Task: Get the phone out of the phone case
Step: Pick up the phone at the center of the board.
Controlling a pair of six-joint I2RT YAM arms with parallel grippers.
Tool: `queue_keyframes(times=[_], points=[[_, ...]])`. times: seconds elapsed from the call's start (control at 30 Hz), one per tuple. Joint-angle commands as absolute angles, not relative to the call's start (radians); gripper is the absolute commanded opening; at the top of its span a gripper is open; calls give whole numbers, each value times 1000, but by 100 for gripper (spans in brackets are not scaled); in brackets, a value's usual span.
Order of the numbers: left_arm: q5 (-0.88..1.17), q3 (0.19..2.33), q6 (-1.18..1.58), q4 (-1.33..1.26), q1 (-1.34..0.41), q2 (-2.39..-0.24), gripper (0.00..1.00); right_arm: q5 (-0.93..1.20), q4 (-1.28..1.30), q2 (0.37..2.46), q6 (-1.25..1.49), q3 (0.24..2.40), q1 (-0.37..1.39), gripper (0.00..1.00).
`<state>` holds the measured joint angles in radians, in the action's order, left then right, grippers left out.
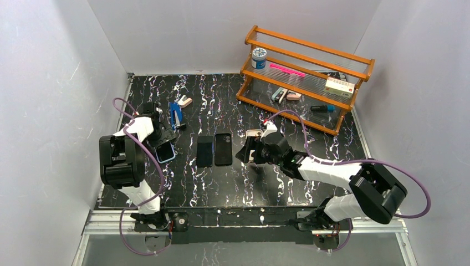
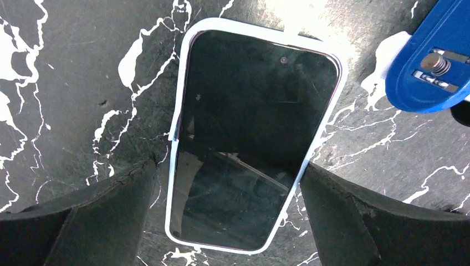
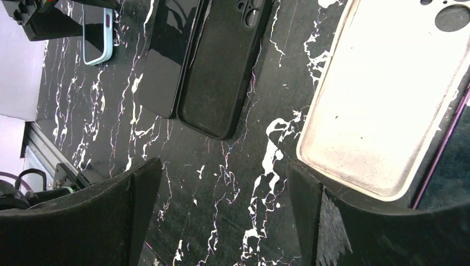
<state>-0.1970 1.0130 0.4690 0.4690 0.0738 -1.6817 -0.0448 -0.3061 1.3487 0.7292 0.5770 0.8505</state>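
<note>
The phone [image 2: 249, 138] – dark screen facing up – sits fully inside its pale blue-white phone case [image 2: 260, 31], lying flat on the black marbled table [image 2: 66, 111] near the left edge.

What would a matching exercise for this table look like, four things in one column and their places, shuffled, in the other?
Things
1. phone in pale blue case
2. empty black case
3. jar
4. cream case

Places
A. upper shelf of the wooden rack
B. next to the right hand
C. straddled by the left hand
D. mid-table, beside a bare black phone

Pairs: 1-C, 2-D, 3-A, 4-B
</note>
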Motion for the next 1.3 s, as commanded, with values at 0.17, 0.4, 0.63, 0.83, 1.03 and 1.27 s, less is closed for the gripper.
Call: queue_keyframes(times=[0.17, 0.4, 0.63, 0.83, 1.03, 1.27], points=[[-49, 1015, 404, 498, 94, -1761, 91, -75, -375, 1302, 719, 557, 850, 90], [-3, 989, 433, 503, 94, -1712, 52, -37, -418, 1274, 670, 541, 850, 89], [155, 910, 486, 454, 94, -1569, 15, 63, -506, 1272, 613, 523, 854, 89], [302, 800, 590, 360, 86, -1400, 6, 101, -542, 1303, 627, 540, 885, 89], [362, 699, 772, 237, 16, -1230, 1, 124, -573, 1340, 645, 577, 926, 88], [270, 654, 938, 132, -211, -1099, 0, 135, -555, 1395, 631, 658, 965, 87]])
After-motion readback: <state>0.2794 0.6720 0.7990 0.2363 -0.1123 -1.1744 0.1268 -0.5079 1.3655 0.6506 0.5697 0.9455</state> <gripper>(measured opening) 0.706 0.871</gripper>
